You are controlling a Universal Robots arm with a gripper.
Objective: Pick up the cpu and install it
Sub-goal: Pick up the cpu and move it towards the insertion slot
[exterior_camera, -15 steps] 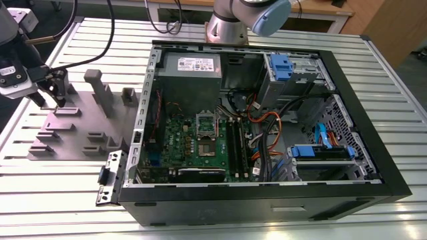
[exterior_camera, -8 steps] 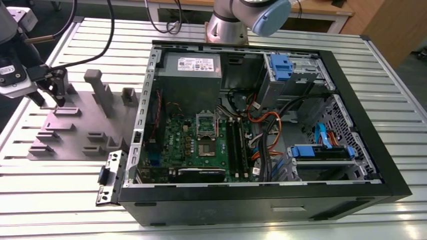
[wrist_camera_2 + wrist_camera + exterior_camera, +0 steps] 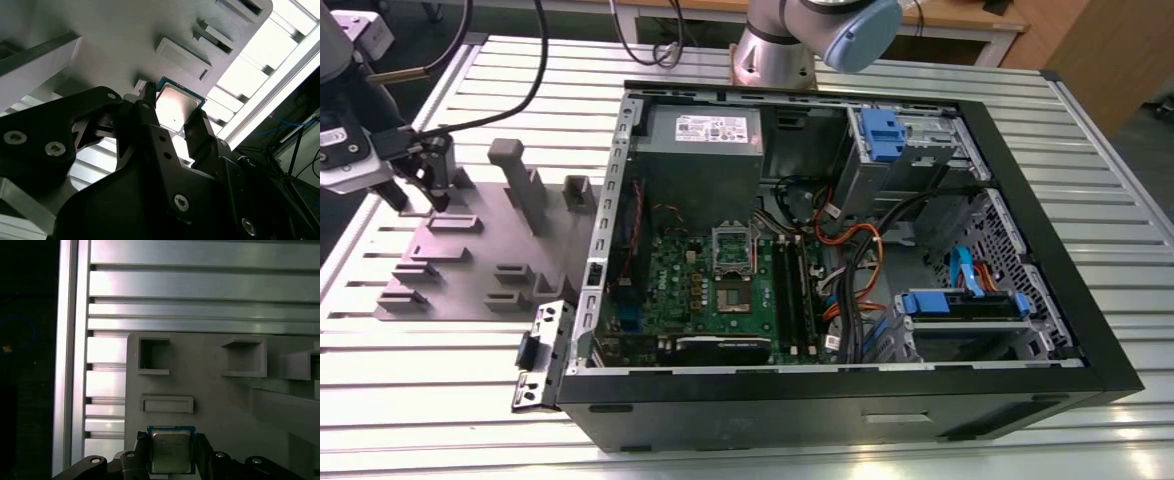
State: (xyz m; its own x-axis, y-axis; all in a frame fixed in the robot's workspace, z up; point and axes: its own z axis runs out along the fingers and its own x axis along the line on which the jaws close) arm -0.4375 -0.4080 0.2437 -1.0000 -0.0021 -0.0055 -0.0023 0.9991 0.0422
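Pick-up step: the tool (image 3: 173, 109) is clamped on the cpu (image 3: 171, 454) at the grey fixture plate (image 3: 225, 405); moving it likely calls for a level, steady lift.

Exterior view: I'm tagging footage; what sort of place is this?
Likely a robotics lab bench: an open computer case on a slotted aluminium table, a parts fixture, and a gripper clamping the cpu.

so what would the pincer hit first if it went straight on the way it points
Likely the cpu, right in line with the pincer, with the grey fixture plate behind it.
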